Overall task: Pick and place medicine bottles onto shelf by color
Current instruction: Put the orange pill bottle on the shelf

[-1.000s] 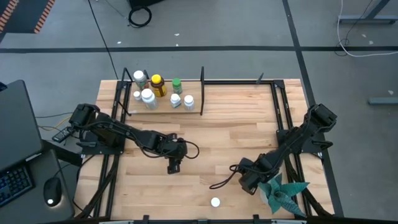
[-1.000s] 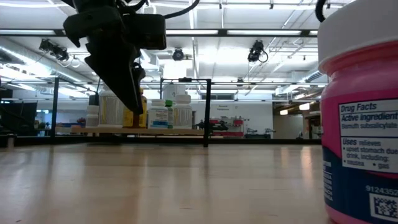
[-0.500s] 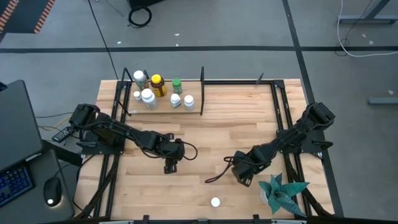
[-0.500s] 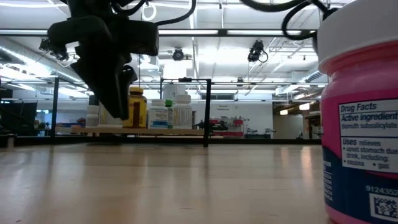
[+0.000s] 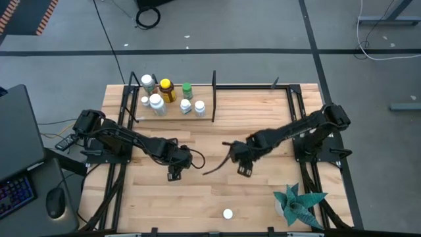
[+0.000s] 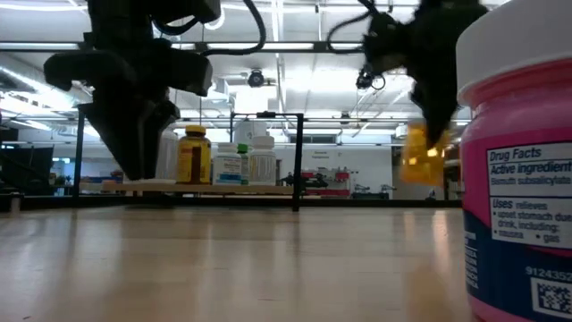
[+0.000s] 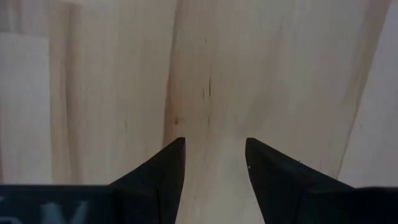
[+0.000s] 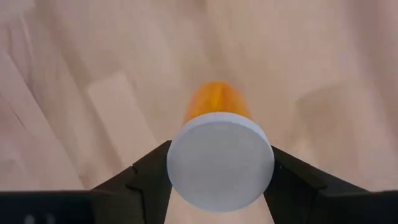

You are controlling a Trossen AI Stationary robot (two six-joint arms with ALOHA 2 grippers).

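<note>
Pale wood tabletop under both arms. Right claw stretched toward the middle, lifted clear of the wood, clamped on an orange bottle with a white cap. Left claw angled down over bare planks, fingers apart, holding nothing. Shelf at the far edge, carrying grouped bottles left of its divider. Pink bottle near the front edge.

The light-wood counter stands on a grey concrete floor crossed by dark seam lines. Beside the counter's left edge sits a dark desk with a laptop, a keyboard and a mouse. A coiled black cable lies on the floor beyond the counter's far edge. In the low view, long ceiling light strips and beams run above the hall behind the counter.
</note>
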